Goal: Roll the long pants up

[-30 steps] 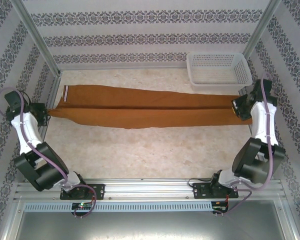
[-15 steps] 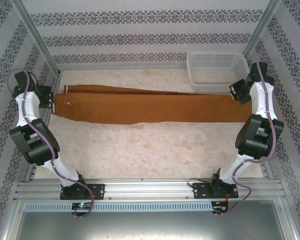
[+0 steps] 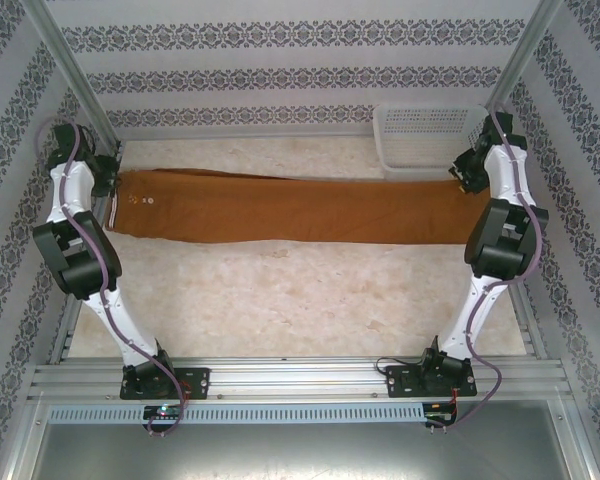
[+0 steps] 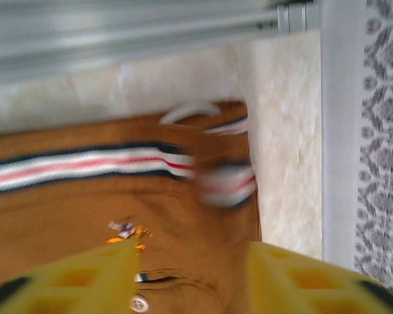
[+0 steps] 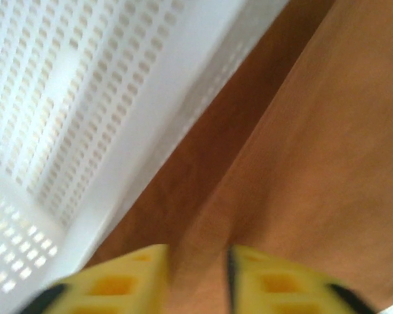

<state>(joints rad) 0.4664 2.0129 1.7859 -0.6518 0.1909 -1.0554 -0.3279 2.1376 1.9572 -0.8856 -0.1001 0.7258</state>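
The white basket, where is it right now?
In the top view, the white basket sits at the far right corner of the table, just behind the leg end of the long pants.

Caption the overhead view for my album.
Brown pants lie flat across the table, left arm and right arm at their ends, white basket behind.

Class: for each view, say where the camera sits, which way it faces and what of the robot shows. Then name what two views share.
Top external: above and behind the bases, looking down on the table, long pants and white basket; left arm and right arm show.
Left wrist: on the left arm, looking down at the striped waistband; the left gripper shows.
Right wrist: on the right arm, looking down at the pants beside the basket; the right gripper shows.
Shared: top external and right wrist both see the basket.
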